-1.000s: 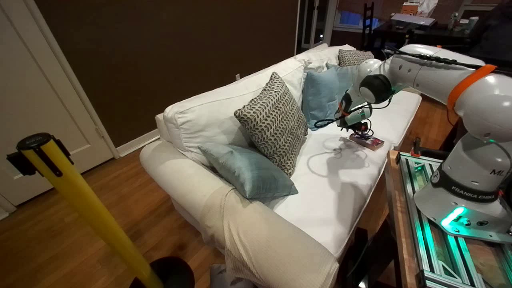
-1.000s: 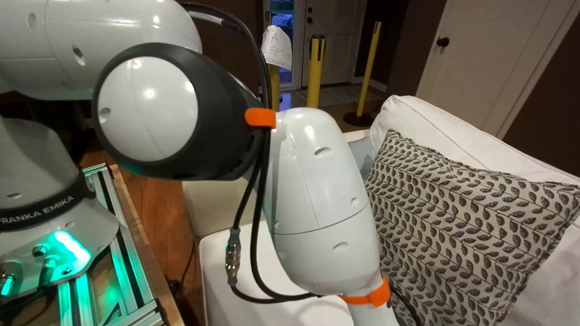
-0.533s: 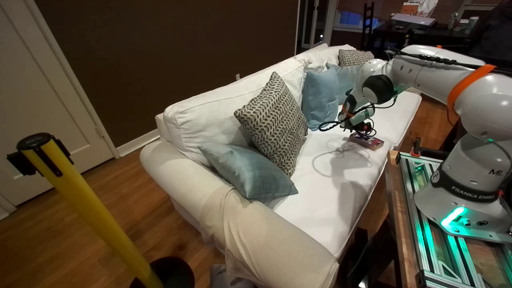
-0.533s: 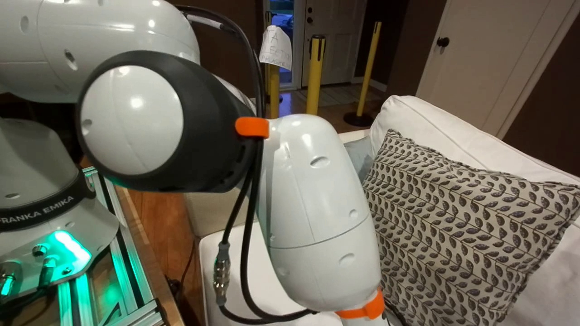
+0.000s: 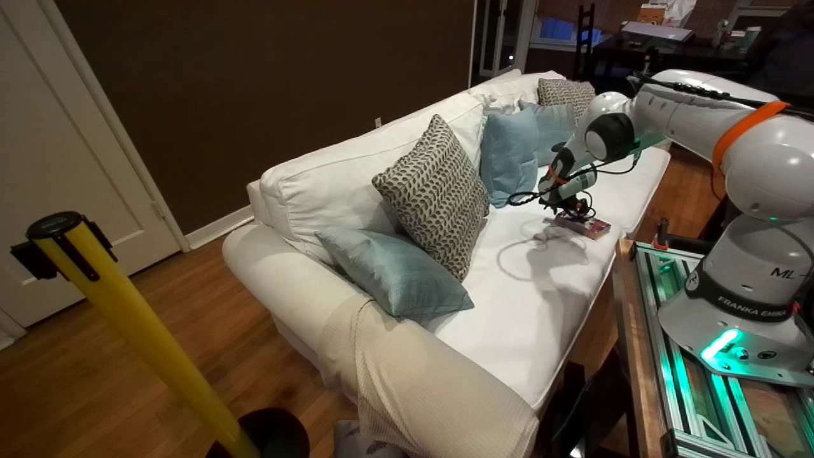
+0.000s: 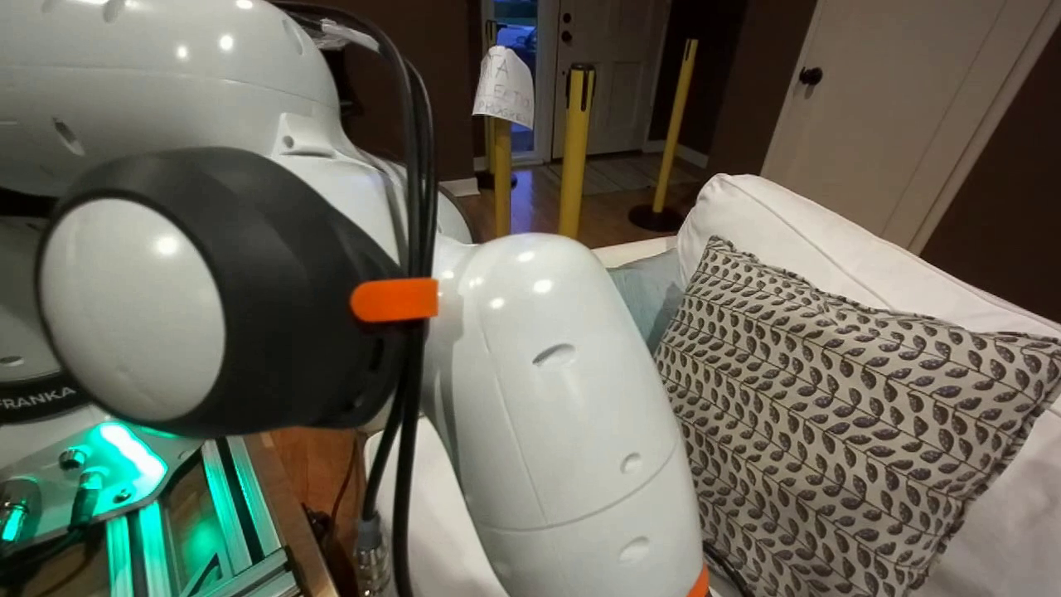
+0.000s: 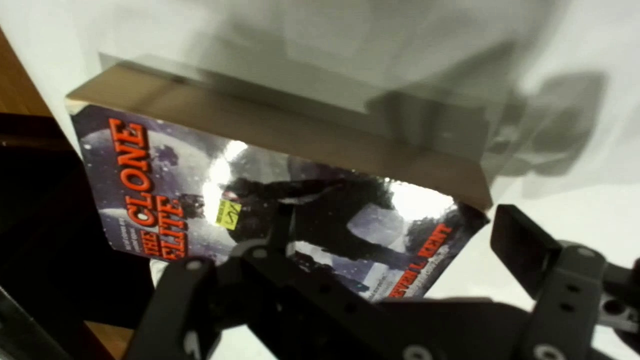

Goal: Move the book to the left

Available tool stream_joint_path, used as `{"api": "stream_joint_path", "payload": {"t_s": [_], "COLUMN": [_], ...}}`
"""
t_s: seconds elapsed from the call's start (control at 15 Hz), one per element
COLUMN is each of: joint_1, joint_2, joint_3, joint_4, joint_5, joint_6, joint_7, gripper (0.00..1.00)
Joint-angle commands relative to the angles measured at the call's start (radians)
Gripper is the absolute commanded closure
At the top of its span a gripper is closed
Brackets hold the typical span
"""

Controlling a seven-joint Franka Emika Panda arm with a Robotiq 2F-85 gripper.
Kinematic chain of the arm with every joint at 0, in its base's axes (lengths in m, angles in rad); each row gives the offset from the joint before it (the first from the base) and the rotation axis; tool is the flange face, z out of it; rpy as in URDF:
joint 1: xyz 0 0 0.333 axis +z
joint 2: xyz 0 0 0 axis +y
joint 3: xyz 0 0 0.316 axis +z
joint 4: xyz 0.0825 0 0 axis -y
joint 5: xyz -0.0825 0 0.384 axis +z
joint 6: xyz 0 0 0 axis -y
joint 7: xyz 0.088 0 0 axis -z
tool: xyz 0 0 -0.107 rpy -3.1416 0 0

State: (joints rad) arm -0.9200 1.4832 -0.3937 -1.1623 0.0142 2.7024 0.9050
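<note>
The book [image 5: 594, 227] lies flat on the white couch seat in an exterior view, near the seat's front edge. In the wrist view the book [image 7: 320, 215] has a glossy dark purple and grey cover, red lettering, a small yellow sticker and tan page edges. My gripper [image 5: 567, 211] is just above the book's far-left end. In the wrist view the gripper [image 7: 400, 232] is open: one finger is over the cover, the other beyond the book's right end. Nothing is held. Contact with the cover cannot be told. In an exterior view the book and gripper are out of the frame.
A grey patterned cushion [image 5: 439, 191] and a light-blue pillow [image 5: 394, 273] lean on the couch back. Another blue pillow [image 5: 509, 156] stands behind the gripper. The robot's wooden-edged table [image 5: 629, 356] stands close to the seat front.
The arm's wrist and forearm have shifted and tilted; the gripper has moved slightly right and lower in an exterior view, closer to the book. The book has not visibly moved.
</note>
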Motion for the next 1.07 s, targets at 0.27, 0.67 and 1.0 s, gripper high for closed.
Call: {"api": "stream_joint_path", "payload": {"t_s": [0.27,0.67,1.0], "joint_1": [-0.081,-0.111,-0.133], "joint_2": [0.006,0.008,0.010], "joint_3": [0.096,0.118,0.140], "joint_4": [0.050,0.063,0.084], "joint_5": [-0.111,-0.191,-0.227], "joint_6": [-0.052,-0.132,-0.171], "joint_7": [0.017,0.030,0.042], "gripper": [0.00,0.00,0.00]}}
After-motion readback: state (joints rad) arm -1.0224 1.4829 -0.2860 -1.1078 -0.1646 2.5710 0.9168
